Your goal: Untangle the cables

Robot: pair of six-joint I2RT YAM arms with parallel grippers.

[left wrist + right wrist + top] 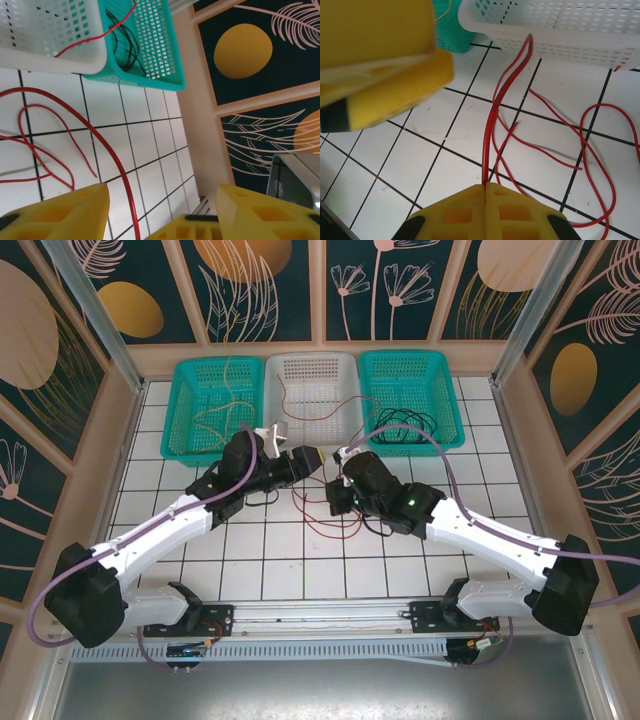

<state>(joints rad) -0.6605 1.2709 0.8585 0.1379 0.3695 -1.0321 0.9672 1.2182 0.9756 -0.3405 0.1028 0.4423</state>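
- The red cable (491,130) is clamped tight in the right gripper (485,187).
- The left gripper (161,202) is closing, with red cable seen passing between its jaws.

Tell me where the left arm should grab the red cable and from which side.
Grip the raised strand of the red cable, close to the right gripper that is shut on it. It hangs clear of the tiles and passes between the left gripper's open jaws, so close across it there, from the left; the rest lies flat.

glossy red cable (492,120), perf. plastic basket (570,30), matt tiles (395,165).
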